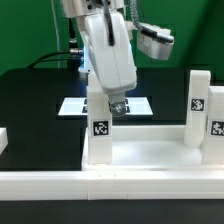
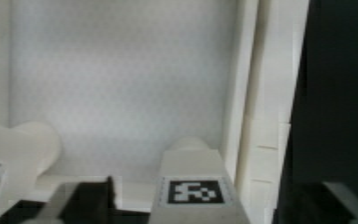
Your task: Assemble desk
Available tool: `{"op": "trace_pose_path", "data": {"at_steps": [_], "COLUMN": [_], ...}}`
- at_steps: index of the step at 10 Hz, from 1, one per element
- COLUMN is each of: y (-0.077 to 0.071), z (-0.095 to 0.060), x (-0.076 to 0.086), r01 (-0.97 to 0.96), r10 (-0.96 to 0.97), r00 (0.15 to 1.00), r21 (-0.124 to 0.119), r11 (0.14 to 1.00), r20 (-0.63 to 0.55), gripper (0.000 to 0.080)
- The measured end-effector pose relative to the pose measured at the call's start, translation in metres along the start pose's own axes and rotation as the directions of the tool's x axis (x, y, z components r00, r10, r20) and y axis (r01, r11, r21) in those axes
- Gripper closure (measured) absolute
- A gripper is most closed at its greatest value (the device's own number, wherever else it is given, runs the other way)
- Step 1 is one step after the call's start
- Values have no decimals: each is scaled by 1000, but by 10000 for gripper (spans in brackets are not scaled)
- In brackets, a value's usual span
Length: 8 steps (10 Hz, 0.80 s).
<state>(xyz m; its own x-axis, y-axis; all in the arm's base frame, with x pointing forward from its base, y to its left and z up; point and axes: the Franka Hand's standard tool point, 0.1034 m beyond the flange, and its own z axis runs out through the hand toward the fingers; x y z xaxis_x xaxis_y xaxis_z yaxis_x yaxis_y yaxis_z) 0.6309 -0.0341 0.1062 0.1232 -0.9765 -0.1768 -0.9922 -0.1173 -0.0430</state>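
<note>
- Gripper (image 1: 116,106) sits right at the top of the near leg (image 1: 98,128), a little toward the exterior view's right of the leg's upper end.
- The jaws look apart. In the wrist view one dark finger (image 2: 91,198) stands clear of the leg (image 2: 197,185), with a gap of white between them. The other finger is hard to pick out against the black table, so I judge this a loose straddle, not a clamp.
- The leg stands upright on the tabletop (image 1: 140,150) near a corner, its long axis vertical and in line with the arm above it. Any coming move turns on that: the leg lies straight below the gripper, so the gripper would turn and travel sideways to get behind the leg.
- The tabletop lies flat at the front of the table (image 1: 40,110), with its rim (image 1: 150,128) raised. It is white, matte plastic, broad and rectangular. In the wrist view its floor (image 2: 123,80) is plain and smooth.
- Whether the leg is fully seated in its socket cannot be told; the joint is hidden.
- The leg is a squared white block with a black-and-white tag (image 1: 100,127) on its face.
- Two more legs (image 1: 200,100) stand upright at the exterior view's right end of the tabletop, well apart from the gripper. The wrist view shows another rounded white leg top (image 2: 16,150) near the gripped-side one.
- The marker board (image 1: 72,105) lies flat behind the leg.
</note>
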Motion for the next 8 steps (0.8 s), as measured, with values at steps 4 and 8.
{"op": "trace_pose_path", "data": {"at_steps": [4,8], "y": [3,5], "z": [-5,-6], "x": [2,11], "r01": [517,854], "r10": [-517,-855], "r00": [856,519], "r21": [-9,-31], "r11": [856,519], "r20": [-6,-5], "gripper": [153,151]}}
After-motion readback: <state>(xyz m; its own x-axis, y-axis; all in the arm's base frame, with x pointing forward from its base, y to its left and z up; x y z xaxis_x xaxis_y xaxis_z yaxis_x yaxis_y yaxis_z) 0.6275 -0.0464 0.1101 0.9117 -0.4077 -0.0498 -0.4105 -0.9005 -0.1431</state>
